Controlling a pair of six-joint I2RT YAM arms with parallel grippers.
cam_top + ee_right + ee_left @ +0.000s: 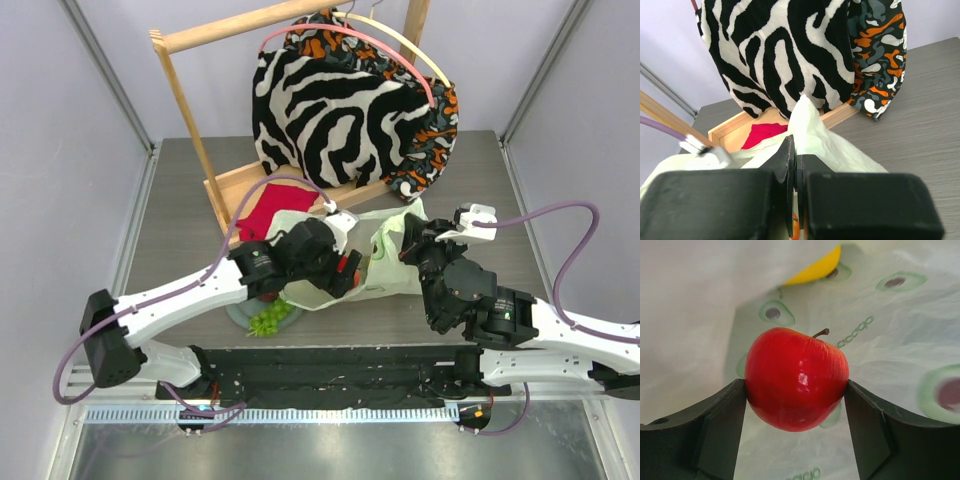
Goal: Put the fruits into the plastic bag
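The red apple (pixel 795 380) was inside the mouth of the plastic bag (pixel 392 268), gripped by the left gripper (pixel 795 392).
Both its fingers pressed on the apple's sides, with printed bag film behind and above, and a yellow mango (pixel 816 269) partly showing under a fold. The right gripper (pixel 795 152) was closed tight on the bag's upper edge, holding it raised. The bag lay on the table (pixel 180 200); a grape bunch (pixel 270 318) sat on the plate (pixel 238 316) just to its left, and the zebra fabric (pixel 775 55) hung behind.

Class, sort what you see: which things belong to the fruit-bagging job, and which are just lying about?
Job: red apple, grape bunch, yellow fruit, plastic bag.
Lying about: zebra-striped fabric, red cloth, wooden rack, plate.
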